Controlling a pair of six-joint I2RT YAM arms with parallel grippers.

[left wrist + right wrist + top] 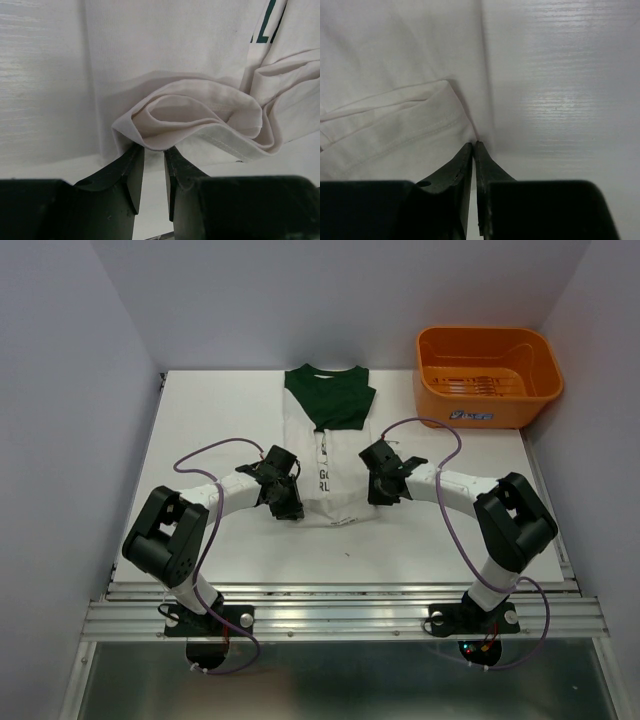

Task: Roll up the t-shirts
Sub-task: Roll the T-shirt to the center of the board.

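The t-shirt [325, 455] lies on the worktop [200, 430] left of the basket [488, 375], long axis pointing away from the arms. The left gripper [154, 149] and right gripper [474, 143], jaws nearly closed, are each at a near hem corner.

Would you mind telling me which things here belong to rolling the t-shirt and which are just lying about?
Part of the job:
- t-shirt, spread on the table
- left claw, at the shirt's bunched bottom hem
- right claw, at the hem's other corner

Just lying about:
- orange basket, at the table's far right corner, apart from the shirt
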